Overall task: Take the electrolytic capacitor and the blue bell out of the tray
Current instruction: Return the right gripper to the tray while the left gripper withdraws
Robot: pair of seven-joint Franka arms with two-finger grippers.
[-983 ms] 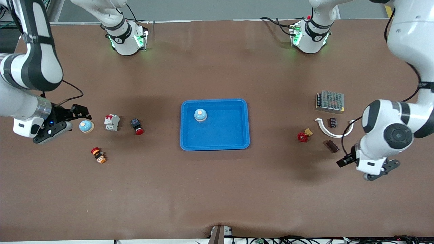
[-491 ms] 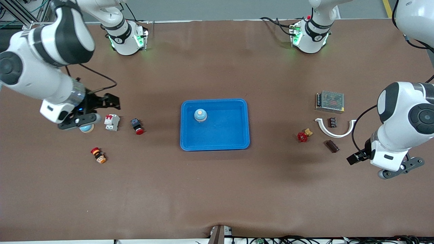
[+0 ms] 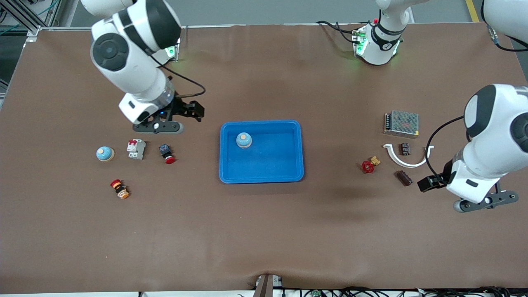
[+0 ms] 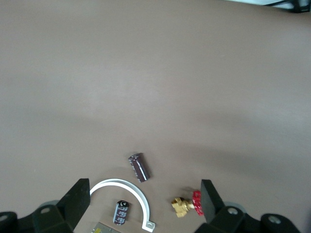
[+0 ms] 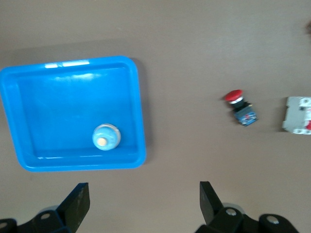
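1. One bell (image 3: 243, 140) stands in the blue tray (image 3: 288, 165), toward its corner nearest my right fingers (image 3: 159, 127); a second bell (image 3: 104, 154) sits on the worktop (image 3: 264, 231).
2. Capacitors: one (image 3: 404, 177) lies on the worktop just beside my left fingers (image 3: 482, 202); another (image 3: 405, 149) rests inside the white curved bracket (image 3: 402, 161).
3. My right fingers hang apart, empty, over bare worktop between the tray and the breaker (image 3: 136, 149).
4. My left fingers hang apart, empty, near the red valve (image 3: 368, 166).
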